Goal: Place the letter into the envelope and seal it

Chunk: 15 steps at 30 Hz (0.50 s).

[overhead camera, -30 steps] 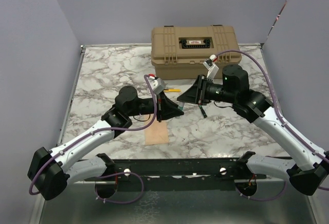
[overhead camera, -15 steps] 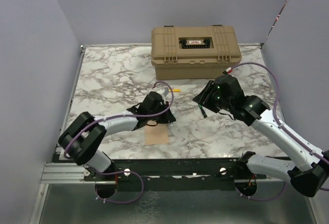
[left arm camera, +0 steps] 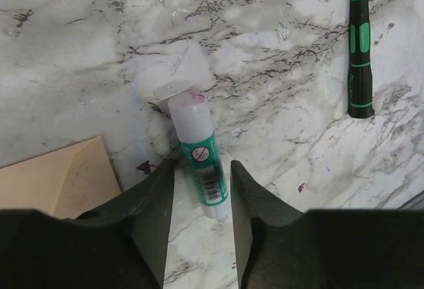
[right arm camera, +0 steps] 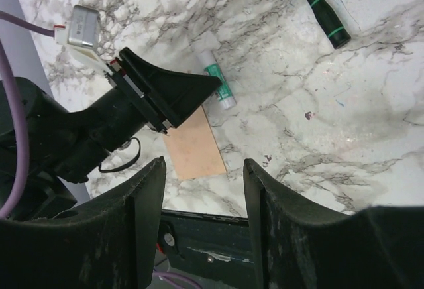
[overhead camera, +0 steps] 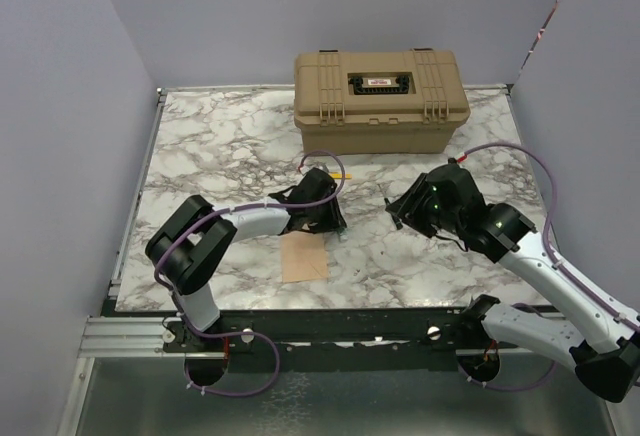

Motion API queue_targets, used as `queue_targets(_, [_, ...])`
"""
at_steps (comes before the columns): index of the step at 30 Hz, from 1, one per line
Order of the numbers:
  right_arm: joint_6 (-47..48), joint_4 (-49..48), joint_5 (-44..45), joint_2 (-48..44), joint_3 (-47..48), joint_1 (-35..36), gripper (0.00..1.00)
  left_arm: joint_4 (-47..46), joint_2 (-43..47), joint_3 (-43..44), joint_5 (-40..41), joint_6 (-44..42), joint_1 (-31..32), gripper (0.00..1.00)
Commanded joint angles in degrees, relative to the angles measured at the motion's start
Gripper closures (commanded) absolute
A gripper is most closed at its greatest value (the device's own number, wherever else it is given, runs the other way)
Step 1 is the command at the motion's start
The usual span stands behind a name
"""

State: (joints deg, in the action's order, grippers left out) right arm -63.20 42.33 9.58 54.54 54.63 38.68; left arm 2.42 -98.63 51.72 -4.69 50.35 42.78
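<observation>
The left gripper (left arm camera: 200,170) has dropped, fingers spread, astride the white-capped green-labelled glue stick (left arm camera: 199,153), the flat peach-tan paper envelope (left arm camera: 56,179) just beside that stick, while the spread right gripper (right arm camera: 203,166) has backed away from it: backing the left gripper away looks next.

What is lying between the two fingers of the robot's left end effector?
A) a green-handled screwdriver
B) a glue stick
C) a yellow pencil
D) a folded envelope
B: in the left wrist view, a white and green glue stick lies on the marble table between the open fingers of the left end effector. The screwdriver lies well off to one side.
</observation>
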Motion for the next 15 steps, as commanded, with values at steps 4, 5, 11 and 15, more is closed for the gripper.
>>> queue_targets(4, [-0.36, 5.31, 0.15, -1.47, 0.12, 0.2, 0.43, 6.25, 1.04, 1.76, 3.81, 0.34, 0.1, 0.53])
queue_targets(5, [0.16, 6.23, 0.65, -1.58, 0.61, 0.25, 0.42, 6.66, 1.97, 2.1, 3.89, -0.09, 0.07, 0.51])
queue_targets(11, [5.04, 13.24, 3.57, -0.88, 4.52, 0.26, 0.37, 9.78, 12.19, 4.45, 9.78, -3.78, 0.08, 0.16])
queue_targets(15, [6.38, 20.15, 9.66, -0.89, 8.35, 0.26, 0.3, 15.56, 20.59, 5.82, 16.07, -7.46, 0.06, 0.01])
